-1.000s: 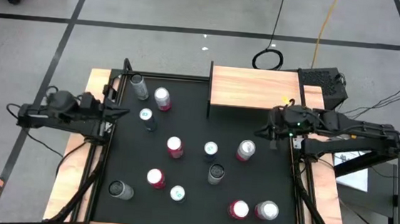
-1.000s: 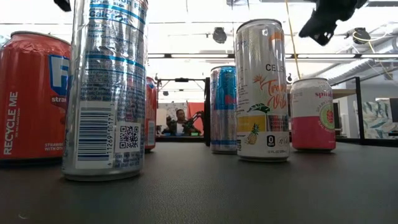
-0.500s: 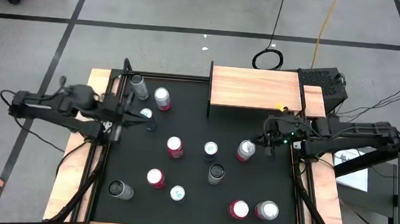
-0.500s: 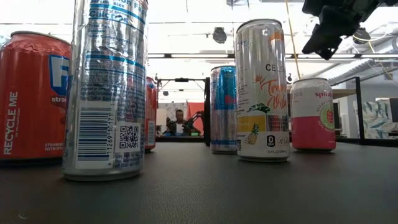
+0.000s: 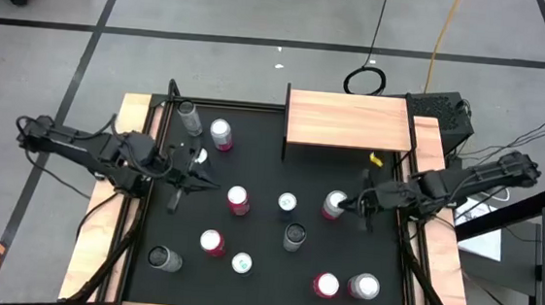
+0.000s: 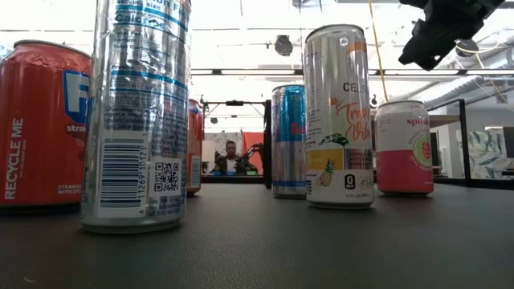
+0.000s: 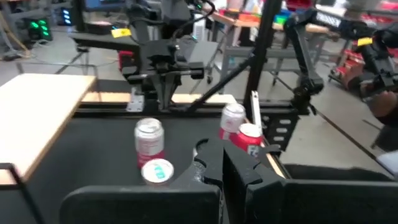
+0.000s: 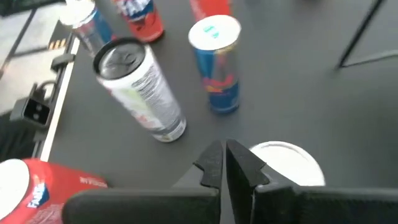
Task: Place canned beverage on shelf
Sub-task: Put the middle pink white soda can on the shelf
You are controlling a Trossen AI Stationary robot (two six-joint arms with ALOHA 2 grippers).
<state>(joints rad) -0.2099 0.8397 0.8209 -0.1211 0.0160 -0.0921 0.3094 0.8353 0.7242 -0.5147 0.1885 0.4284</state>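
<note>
Several cans stand upright on the black mat (image 5: 266,240). The shelf (image 5: 348,122), a light-wood board on a black frame, stands at the far edge with nothing on it. My right gripper (image 5: 351,203) is shut and hovers beside a silver-topped pink can (image 5: 335,205), whose white top (image 8: 287,163) shows just past the fingertips (image 8: 225,160). In the low view it hangs above can height (image 6: 440,36). My left gripper (image 5: 197,177) is shut over the mat's left part, left of a red can (image 5: 237,200), pointing across the table (image 7: 224,163).
A blue can (image 8: 217,62) and a silver can (image 8: 140,87) stand beyond my right gripper. More cans are at the mat's far left (image 5: 220,134) and near right (image 5: 363,286). Black frame rails run along both table sides (image 5: 136,220).
My left gripper has swung from the table's left edge out over the mat, toward the right and slightly nearer. My right gripper has come down toward the near edge and left, up to the silver-topped pink can. Both stay shut. No can has moved.
</note>
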